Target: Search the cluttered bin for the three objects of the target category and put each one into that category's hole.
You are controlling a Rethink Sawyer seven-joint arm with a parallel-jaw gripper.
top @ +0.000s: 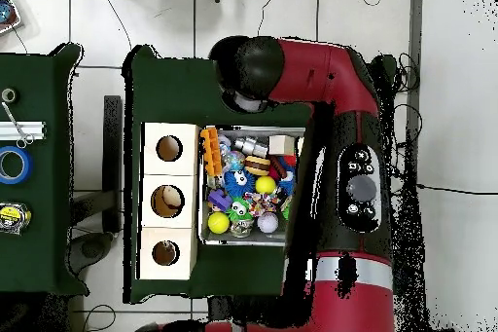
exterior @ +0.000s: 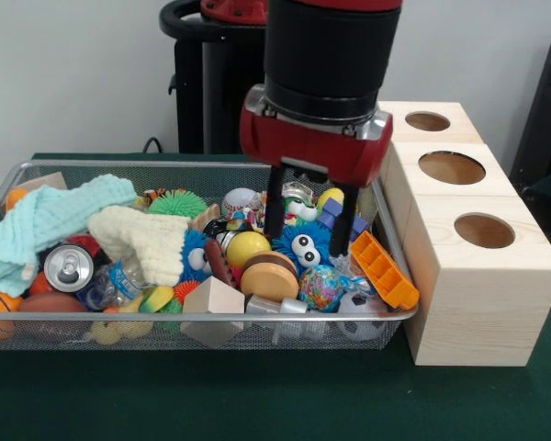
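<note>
Gripper hangs over the right part of the bin, fingers spread, nothing between them. Both fingertips hang above the clutter on either side of the blue fuzzy toy with googly eyes; contact cannot be confirmed. Judged: a straddle pose, set for a pinch on that toy or for probing the pile.

Around the blue toy: yellow ball just to its left, wooden disc in front of it, speckled ball in front and to its right, orange plastic piece leaning on the bin's right rim. Further left of the toy lie a cream cloth, a teal cloth and a can.

Three wooden boxes, each with a round hole on top, stand just right of the bin, close so a carry is short. Holes look empty.

Target category is not shown; which items belong cannot be told. All candidates are in the bin. Overhead, the arm covers much of the bin.
</note>
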